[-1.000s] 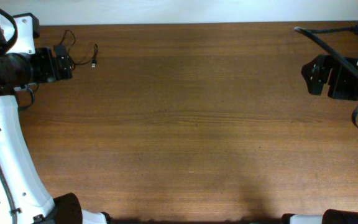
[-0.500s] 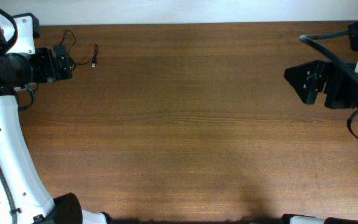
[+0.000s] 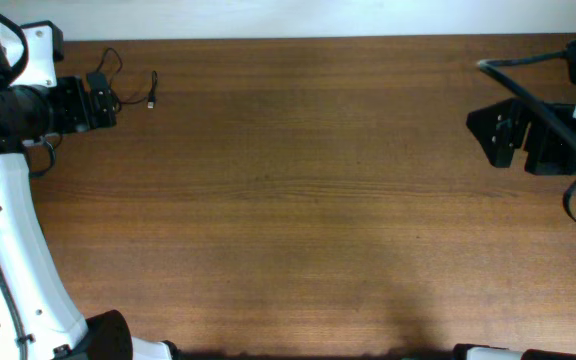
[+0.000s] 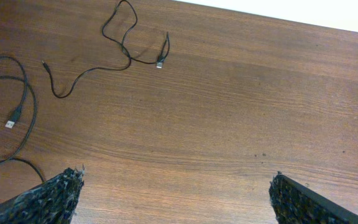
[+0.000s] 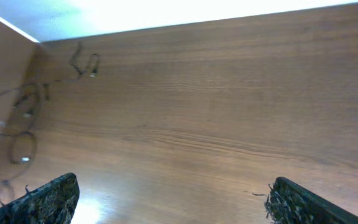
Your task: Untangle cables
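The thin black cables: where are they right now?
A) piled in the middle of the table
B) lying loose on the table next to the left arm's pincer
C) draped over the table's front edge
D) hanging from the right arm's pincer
B: in the overhead view the cables lie flat on the table close beside the left pincer, which is spread open with nothing in it.

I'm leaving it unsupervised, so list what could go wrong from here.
1. The thin cables lie flat on the table; the open left gripper may scrape the wood or miss them.
2. They sit near the table's far edge, so a pull might drag a plug off it.
3. The open right gripper is far across the table, too distant to pin anything.
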Controlling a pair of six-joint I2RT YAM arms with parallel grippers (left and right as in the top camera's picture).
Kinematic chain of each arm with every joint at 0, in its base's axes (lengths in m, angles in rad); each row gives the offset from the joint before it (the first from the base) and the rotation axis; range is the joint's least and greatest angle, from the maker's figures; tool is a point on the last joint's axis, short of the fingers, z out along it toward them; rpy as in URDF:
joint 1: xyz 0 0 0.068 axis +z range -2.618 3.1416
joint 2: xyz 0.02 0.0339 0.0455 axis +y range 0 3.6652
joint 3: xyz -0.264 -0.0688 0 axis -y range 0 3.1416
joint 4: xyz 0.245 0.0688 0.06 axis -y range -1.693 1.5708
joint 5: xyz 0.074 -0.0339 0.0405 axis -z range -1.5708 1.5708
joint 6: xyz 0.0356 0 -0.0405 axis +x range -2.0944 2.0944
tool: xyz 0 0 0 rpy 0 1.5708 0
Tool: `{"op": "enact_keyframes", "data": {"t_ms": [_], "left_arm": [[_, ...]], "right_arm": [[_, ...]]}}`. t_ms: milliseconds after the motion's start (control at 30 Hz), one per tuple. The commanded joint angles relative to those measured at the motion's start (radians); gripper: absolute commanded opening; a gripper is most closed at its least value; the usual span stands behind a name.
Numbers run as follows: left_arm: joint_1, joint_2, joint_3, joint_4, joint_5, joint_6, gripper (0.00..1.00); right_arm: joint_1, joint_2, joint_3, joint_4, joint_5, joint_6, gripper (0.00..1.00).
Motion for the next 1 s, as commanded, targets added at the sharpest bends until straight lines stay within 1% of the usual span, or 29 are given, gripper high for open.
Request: {"op": "enact_keyframes", "data": {"t_ms": [0, 200, 267, 333, 367, 433, 500, 567, 667, 700, 767, 800, 867, 900, 967], "left_arm": [[0.001, 0.002, -0.001, -0.002, 0.014, -0.012, 0.99], [0.001, 0.002, -0.001, -0.002, 0.014, -0.012, 0.99], [0.001, 0.002, -0.001, -0.002, 0.014, -0.012, 0.99], [0.001, 0.002, -0.001, -0.002, 0.014, -0.012, 0.99], [0.001, 0.002, -0.001, -0.002, 0.014, -0.012, 0.99], [0.001, 0.002, -0.001, -0.002, 0.014, -0.012, 0.99], [0.001, 0.002, -0.001, -0.002, 0.014, -0.012, 0.99], [0.001, 0.002, -0.001, -0.002, 0.014, -0.012, 0.99], [0.001, 0.002, -0.001, -0.002, 0.014, -0.012, 0.99], [0.001, 0.002, -0.001, -0.002, 0.014, -0.012, 0.99], [0.001, 0.002, -0.001, -0.002, 0.014, -0.012, 0.99], [0.001, 0.002, -0.001, -0.002, 0.014, -0.012, 0.99], [0.001, 0.002, -0.001, -0.002, 0.014, -0.012, 0.99], [0.001, 0.002, -0.001, -0.002, 0.014, -0.012, 0.99], [0.001, 0.002, -0.001, -0.002, 0.014, -0.012, 0.99]], "right_arm": [[0.000, 0.003, 0.001, -0.006, 0.058, -0.103, 0.99], [0.010, -0.002, -0.009, 0.015, 0.129, -0.103, 0.99], [0.030, -0.048, -0.058, 0.082, 0.186, -0.103, 0.99], [0.042, -0.171, -0.242, 0.266, 0.210, -0.103, 0.99], [0.042, -0.274, -0.410, 0.394, 0.210, -0.103, 0.99], [0.042, -0.375, -0.577, 0.534, 0.210, -0.103, 0.99], [0.042, -0.510, -0.791, 0.712, 0.209, -0.102, 0.99], [0.042, -0.684, -1.055, 0.896, 0.206, -0.102, 0.99], [0.042, -0.900, -1.369, 1.096, 0.206, -0.102, 0.99], [0.042, -1.002, -1.508, 1.183, 0.206, -0.102, 0.99], [0.042, -1.114, -1.661, 1.287, 0.206, -0.102, 0.99], [0.042, -1.206, -1.808, 1.398, 0.206, -0.098, 0.99], [0.042, -1.311, -1.989, 1.520, 0.198, -0.098, 0.99], [0.042, -1.370, -2.072, 1.561, 0.194, -0.087, 0.99], [0.043, -1.435, -2.153, 1.588, 0.194, -0.071, 0.99]]}}
